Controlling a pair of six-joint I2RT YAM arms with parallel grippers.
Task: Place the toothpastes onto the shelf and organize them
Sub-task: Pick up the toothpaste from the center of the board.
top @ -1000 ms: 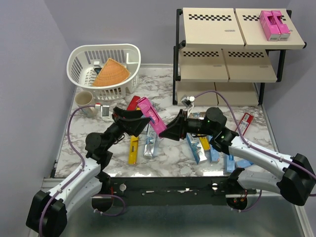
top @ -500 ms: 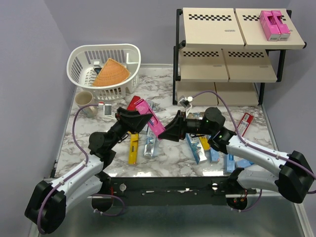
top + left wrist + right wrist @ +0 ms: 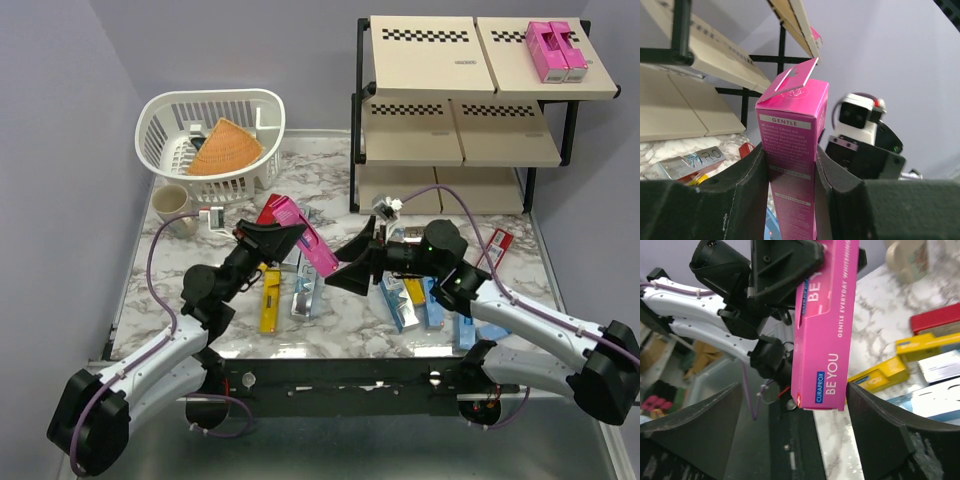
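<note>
Grippers | we see the left gripper [image 3: 790, 160] clenched on a pink Curaprox toothpaste carton [image 3: 826, 325] | right gripper [image 3: 796, 390] released, spread wide around the carton's free end.

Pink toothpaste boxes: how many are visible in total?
3. Two pink boxes lie side by side on the shelf's top tier; one is in the left end effector. More may be hidden.

White arms [image 3: 150, 365] with black joints, purple cables [image 3: 150, 266].

pink carton [image 3: 827, 325] | "CURAPROX BE YOU" | "GENTLE EVERYDAY WHITENING" | upper face: "GENTLE"
</note>
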